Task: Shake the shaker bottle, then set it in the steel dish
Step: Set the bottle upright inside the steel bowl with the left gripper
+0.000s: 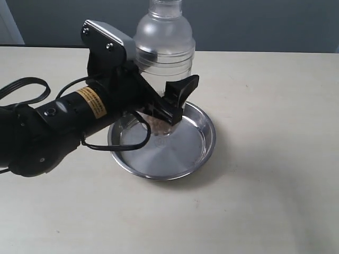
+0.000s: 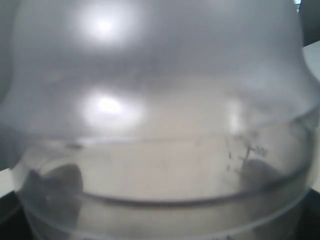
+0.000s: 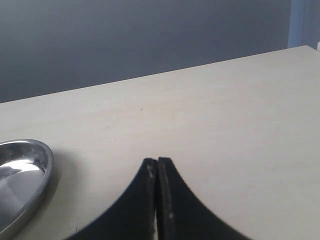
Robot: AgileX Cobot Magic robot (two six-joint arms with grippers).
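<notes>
Setting-down step: at upper centre, the black left gripper (image 1: 168,108), jaws clamped on the clear plastic pellet-holding shaker bottle (image 1: 164,45), holds it upright above the round shiny steel dish (image 1: 205,144), so the next move probably calls for lowering and release.

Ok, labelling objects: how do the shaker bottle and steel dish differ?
The shaker bottle is clear plastic and tall; the steel dish is shiny metal, shallow and wider. The bottle is gripped by the left hand; the dish lies free on the table. Both are round.
</notes>
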